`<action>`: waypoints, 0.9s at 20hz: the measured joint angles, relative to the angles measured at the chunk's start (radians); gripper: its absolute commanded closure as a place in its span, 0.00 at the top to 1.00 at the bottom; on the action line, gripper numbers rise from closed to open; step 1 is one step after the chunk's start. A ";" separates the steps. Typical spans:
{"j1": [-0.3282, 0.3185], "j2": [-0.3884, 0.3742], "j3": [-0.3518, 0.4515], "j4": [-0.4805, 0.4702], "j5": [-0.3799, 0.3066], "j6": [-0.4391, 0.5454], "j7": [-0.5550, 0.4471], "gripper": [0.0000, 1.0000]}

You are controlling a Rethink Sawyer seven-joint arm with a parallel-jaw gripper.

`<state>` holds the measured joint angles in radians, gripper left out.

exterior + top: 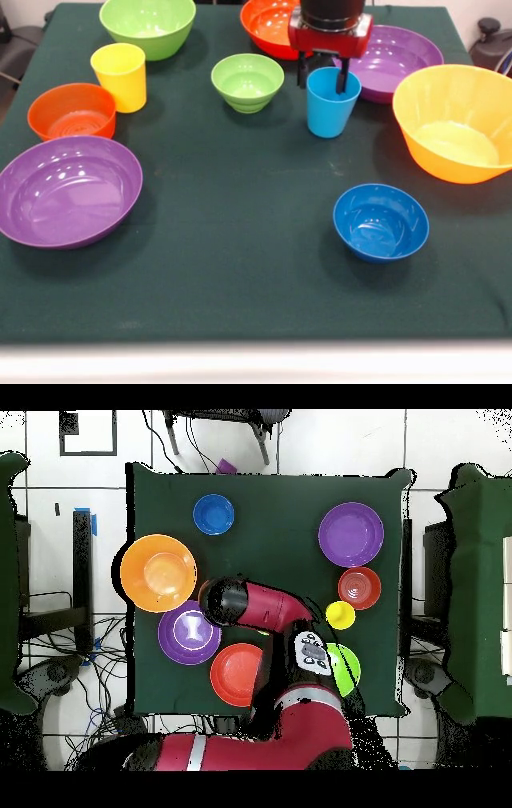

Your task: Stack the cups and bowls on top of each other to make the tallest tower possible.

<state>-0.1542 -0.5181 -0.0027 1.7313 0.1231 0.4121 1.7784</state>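
Note:
A light blue cup (332,108) stands upright on the green cloth, right of centre. My gripper (322,78) hangs straight over it, open, with one finger outside the cup's left wall and the other dipping inside the rim. The yellow cup (120,76) stands at the left. Around them sit the bowls: a big orange one (456,124), two purple (68,190) (396,56), two green (148,24) (247,82), two red-orange (72,112) (268,28) and a small dark blue (381,222). All rest open side up and apart; no tower shows. In the overhead view the arm (222,600) hides the blue cup.
The table's front edge (256,340) runs below the dark blue bowl. A purple bowl and a red-orange bowl sit close behind the gripper. The small green bowl is a short way to the cup's left.

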 measured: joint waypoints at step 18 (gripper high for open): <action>0.060 -0.071 -0.007 -0.112 -0.001 0.175 0.000 1.00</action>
<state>-0.0945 -0.5891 -0.0101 1.6191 0.1221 0.5876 1.7784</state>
